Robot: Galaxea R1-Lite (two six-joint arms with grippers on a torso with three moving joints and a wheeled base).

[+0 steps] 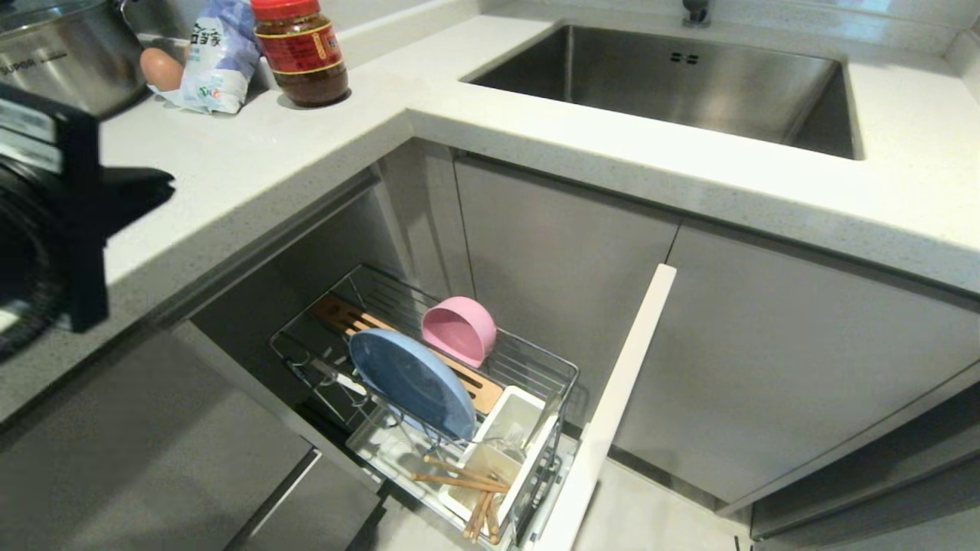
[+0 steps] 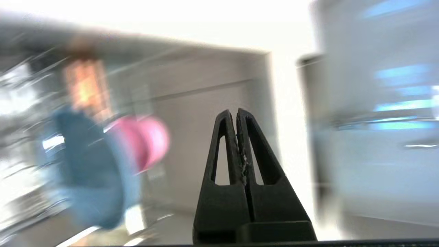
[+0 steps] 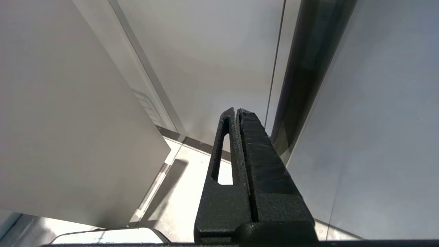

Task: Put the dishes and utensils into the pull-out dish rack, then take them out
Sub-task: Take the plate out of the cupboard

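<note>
The pull-out dish rack stands drawn out below the counter, its narrow white front panel on the right. The blue plate stands on edge between the prongs, and the pink bowl lies on its side behind it. The wooden chopsticks lie across the white utensil cup, where a silvery fork leans. My left arm is raised at the left edge, above the counter. The left gripper is shut and empty, with the plate and bowl blurred beyond it. The right gripper is shut, parked beside cabinet panels.
On the counter's back left stand a steel pot, an egg, a white bag and a red-lidded jar. A steel sink lies at the back right. Grey cabinet doors flank the rack.
</note>
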